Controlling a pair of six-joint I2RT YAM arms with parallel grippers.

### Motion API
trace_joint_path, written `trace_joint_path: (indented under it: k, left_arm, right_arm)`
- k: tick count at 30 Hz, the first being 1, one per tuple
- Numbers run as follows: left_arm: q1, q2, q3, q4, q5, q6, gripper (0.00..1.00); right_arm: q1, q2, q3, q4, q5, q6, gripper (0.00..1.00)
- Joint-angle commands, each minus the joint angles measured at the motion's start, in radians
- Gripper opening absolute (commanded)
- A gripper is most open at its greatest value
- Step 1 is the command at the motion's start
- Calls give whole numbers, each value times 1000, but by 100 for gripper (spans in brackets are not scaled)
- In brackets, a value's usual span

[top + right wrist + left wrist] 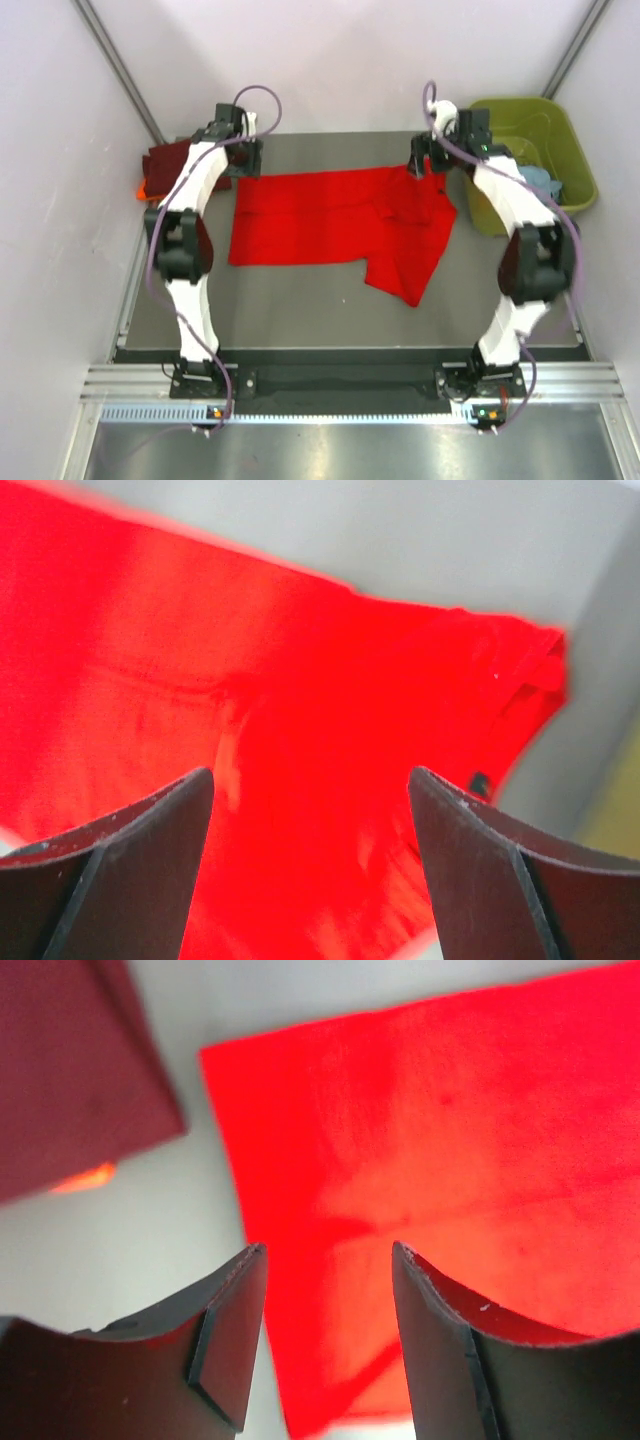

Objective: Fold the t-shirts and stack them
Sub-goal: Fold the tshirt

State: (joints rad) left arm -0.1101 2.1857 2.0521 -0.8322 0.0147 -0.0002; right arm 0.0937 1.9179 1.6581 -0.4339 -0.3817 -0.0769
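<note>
Both arms reach from the near edge towards the far edge of the desk, elbows bent, wrists tipped down. The red t-shirt (340,225) lies spread mid-desk, one part trailing toward the near right. The left gripper (328,1255) hangs over the shirt's far-left corner, jaws apart with nothing in them. The right gripper (312,775) is over the far-right part, also spread wide and holding nothing. A maroon shirt (165,160) sits on an orange one (143,188) at the far-left corner. A light blue shirt (545,185) is in the olive-green tub (530,115) off the far-right corner.
</note>
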Motion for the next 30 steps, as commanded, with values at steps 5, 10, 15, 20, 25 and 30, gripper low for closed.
trace_joint_path:
  k: [5,10,15,20,25,30]
  left_arm:
    - [10,-313,-363,39,-4,-24,57]
    - [30,-357,-409,53,17,-72,56]
    - [35,-362,-402,62,33,-92,56]
    - [35,-356,-406,56,53,-98,56]
    - [35,-346,-411,42,53,-107,55]
    - [36,-353,-412,42,45,-106,55]
  right_arm:
    - [165,-446,-461,-267,27,-693,77]
    - [317,-666,-731,-316,104,-782,78]
    - [406,-751,-817,-341,156,-764,77]
    - [423,-731,-813,-353,127,-739,76]
    - [475,-703,-840,-338,115,-732,76]
    - [546,-685,-894,-330,150,-751,75]
